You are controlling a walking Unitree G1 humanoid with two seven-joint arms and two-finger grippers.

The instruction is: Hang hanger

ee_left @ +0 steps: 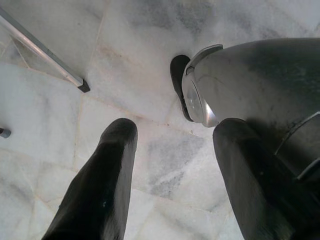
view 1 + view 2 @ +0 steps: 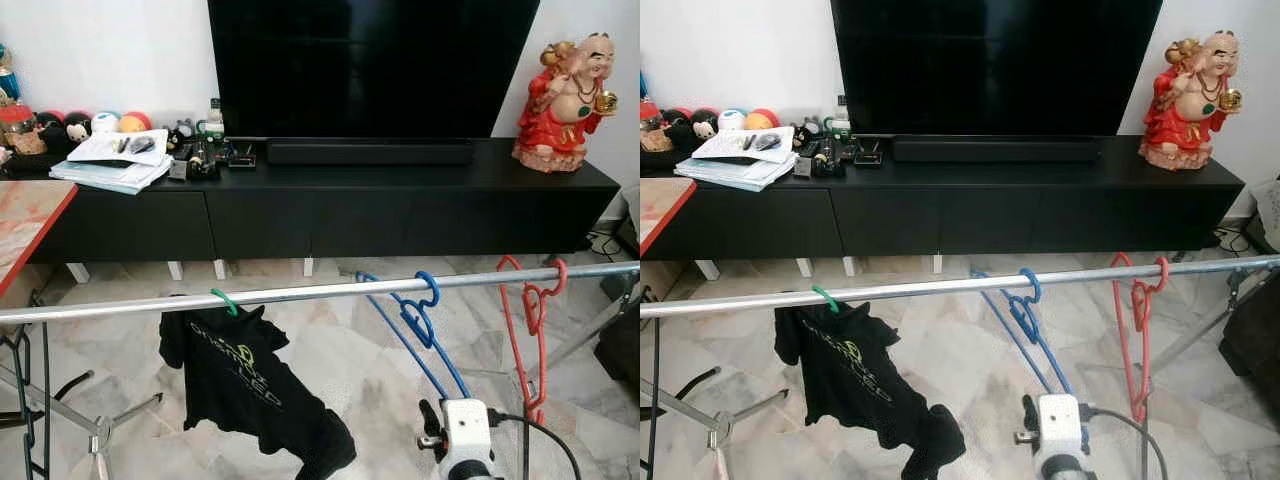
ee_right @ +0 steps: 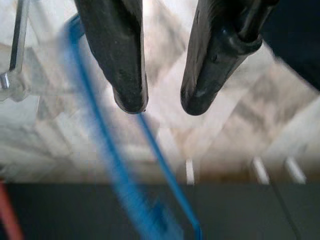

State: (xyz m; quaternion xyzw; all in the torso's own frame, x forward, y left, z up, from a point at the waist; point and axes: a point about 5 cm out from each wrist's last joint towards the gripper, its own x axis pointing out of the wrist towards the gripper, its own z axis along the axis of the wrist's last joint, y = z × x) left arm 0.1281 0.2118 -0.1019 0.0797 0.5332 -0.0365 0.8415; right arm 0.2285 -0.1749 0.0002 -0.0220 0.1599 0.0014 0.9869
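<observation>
Releasing stage, by judgement. Right gripper (image 3: pixel 162 107): fingers parted, nothing between them, raised near and below the blue hanger (image 2: pixel 420 318). Blue hanger: hook over the steel drying rail (image 2: pixel 300 293), at centre-right, frame slanting down toward the gripper. Red hanger (image 2: pixel 530 320) to its right; green hanger (image 2: pixel 226 302) carrying a black T-shirt (image 2: pixel 250 385) to its left. Left gripper (image 1: pixel 170 175): open, pointing at the marble floor (image 1: pixel 125 50). Advice: draw back straight and low so no finger snags the frame and unseats the hook.

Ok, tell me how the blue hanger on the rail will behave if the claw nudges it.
The blue hanger hangs by one hook on the smooth metal rail, so it would probably swing and slide along. Its thin frame looks light, likely slightly flexible.
</observation>
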